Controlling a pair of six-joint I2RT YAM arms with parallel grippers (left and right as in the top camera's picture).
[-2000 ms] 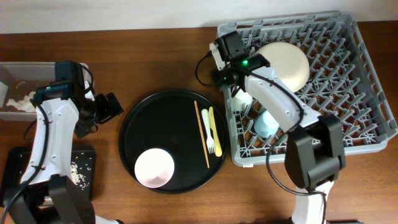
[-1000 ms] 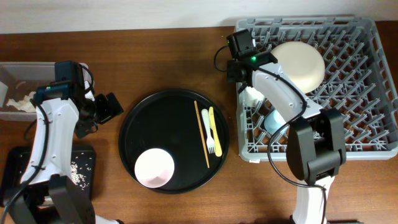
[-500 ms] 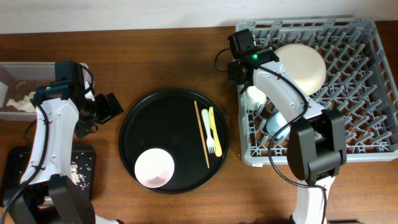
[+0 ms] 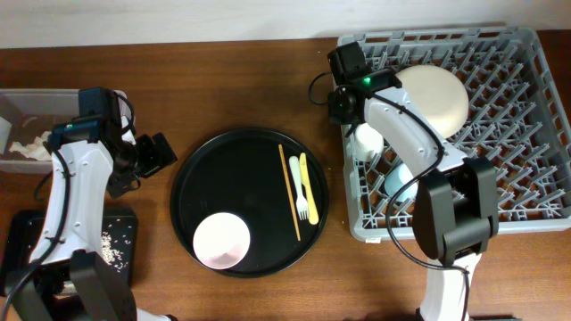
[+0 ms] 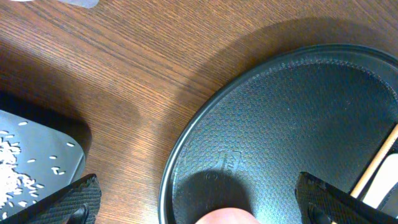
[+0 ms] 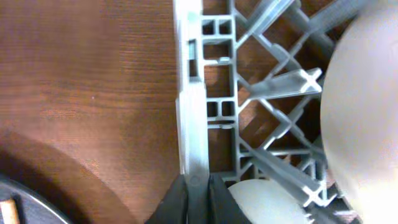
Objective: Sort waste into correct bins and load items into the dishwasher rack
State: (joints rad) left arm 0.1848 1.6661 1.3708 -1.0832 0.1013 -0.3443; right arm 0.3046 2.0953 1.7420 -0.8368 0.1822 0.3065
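Note:
The grey dishwasher rack [image 4: 522, 174] stands at the right. It holds the cream plate [image 4: 434, 94], the small white cup [image 4: 368, 138] and the light blue cup [image 4: 399, 176]. My right gripper [image 4: 343, 103] is shut on the rack's left wall [image 6: 191, 93], with the white cup [image 6: 267, 202] and the plate [image 6: 367, 112] just inside. The pink bowl [image 4: 221, 241], white fork [image 4: 302, 203], yellow knife [image 4: 306, 169] and wooden stick [image 4: 290, 192] lie on the big round black tray [image 4: 241, 169]. My left gripper [image 4: 138, 168] is open and empty beside that tray's left edge [image 5: 186, 162].
The clear tub [image 4: 20, 107] with white napkins is at the far left. The shallow black tray [image 4: 116, 221] with rice grains is at the front left, and shows in the left wrist view [image 5: 37, 155]. Bare wood lies between the round tray and the rack.
The rack has slid to the right, away from the round tray, with my right gripper holding its left wall. The left arm has not moved.

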